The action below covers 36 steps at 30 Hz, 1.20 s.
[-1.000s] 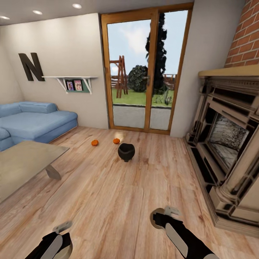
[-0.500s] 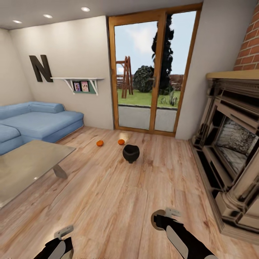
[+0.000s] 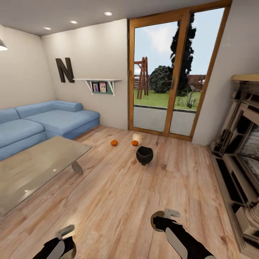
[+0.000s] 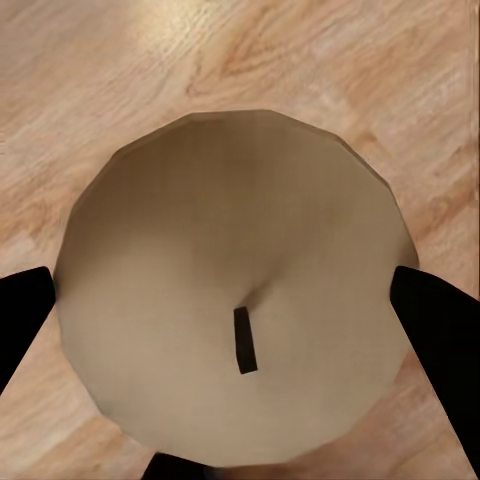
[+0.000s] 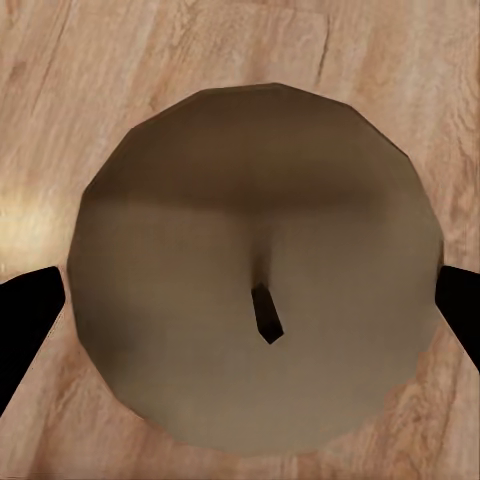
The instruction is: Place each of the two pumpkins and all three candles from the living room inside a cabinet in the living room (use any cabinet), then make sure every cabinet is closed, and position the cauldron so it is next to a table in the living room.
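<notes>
Two orange pumpkins (image 3: 114, 142) (image 3: 135, 142) lie on the wood floor near the glass door. A pale blurred shape behind the right one may be a candle. The black cauldron (image 3: 144, 155) stands just in front of them. The grey glossy table (image 3: 32, 169) is at the left. My left gripper (image 3: 66, 245) (image 4: 235, 320) is shut on a beige candle (image 4: 235, 290), with black fingers (image 4: 22, 310) at its sides. My right gripper (image 3: 159, 220) (image 5: 255, 300) is shut on another candle (image 5: 255, 240), held low over the floor. The cabinet is out of view.
A blue sofa (image 3: 54, 120) runs along the left wall behind the table. A fireplace (image 3: 241, 154) fills the right side. The glass door (image 3: 169, 79) is straight ahead. Open wood floor (image 3: 118, 194) stretches between me and the cauldron.
The whole view has swung left: sofa and table show more, and the fireplace has slid toward the right edge. Both grippers still hold their candles in the same pose.
</notes>
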Available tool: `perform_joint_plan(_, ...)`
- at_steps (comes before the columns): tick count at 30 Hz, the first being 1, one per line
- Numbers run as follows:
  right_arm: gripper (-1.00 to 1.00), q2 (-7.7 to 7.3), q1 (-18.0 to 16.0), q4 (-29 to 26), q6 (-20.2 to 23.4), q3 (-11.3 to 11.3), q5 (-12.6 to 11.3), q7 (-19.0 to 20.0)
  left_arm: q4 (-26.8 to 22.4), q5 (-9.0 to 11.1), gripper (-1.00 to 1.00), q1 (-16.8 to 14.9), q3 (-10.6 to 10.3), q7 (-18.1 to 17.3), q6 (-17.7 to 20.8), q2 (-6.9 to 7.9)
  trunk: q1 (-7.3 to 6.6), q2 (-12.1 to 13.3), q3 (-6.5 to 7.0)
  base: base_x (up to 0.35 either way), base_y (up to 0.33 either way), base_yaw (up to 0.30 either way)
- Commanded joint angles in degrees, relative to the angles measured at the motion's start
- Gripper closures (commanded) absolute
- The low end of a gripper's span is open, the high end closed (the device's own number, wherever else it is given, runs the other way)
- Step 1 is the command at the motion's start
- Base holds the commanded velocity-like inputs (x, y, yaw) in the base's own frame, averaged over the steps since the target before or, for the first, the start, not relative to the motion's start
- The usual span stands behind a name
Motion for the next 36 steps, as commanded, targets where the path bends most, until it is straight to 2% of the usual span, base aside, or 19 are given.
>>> perform_joint_plan(1, 1.0, -0.09, 0.0, -0.1, 0.2, 0.4, -0.4, -0.5, -0.1, 0.4, 1.0, 0.0, -0.4, -0.4, 0.1, 0.14, -0.23, 0.4, 0.12, 0.0, 0.0, 0.287)
perform_joint_plan(6, 1.0, -0.08, 0.0, -0.1, 0.1, 0.4, -0.4, -0.5, -0.1, 0.2, 1.0, 0.0, -0.3, -1.9, 0.0, 0.23, -1.33, 2.4, 1.02, 0.0, 0.0, 0.287)
perform_joint_plan(23, 1.0, -0.06, 0.0, 0.0, -1.4, 0.4, -0.5, -0.4, -0.1, -0.3, 1.0, 0.0, -0.2, -2.0, -0.3, 0.07, -5.06, 9.2, 4.07, 0.0, 0.0, 0.288)
perform_joint_plan(31, 1.0, 0.08, 0.0, 1.1, -1.4, 0.6, -0.4, -0.4, -0.1, -0.3, 1.0, 0.0, -0.2, -2.0, -0.4, 0.06, -5.06, 9.2, 4.07, 0.0, 0.0, 0.289)
perform_joint_plan(36, 1.0, 0.17, 0.0, 2.1, -1.5, 2.3, -0.3, -0.6, -0.1, -0.4, 1.0, 0.0, -0.2, -2.0, -0.4, 0.05, -5.06, 9.2, 4.07, 0.0, 0.0, 0.289)
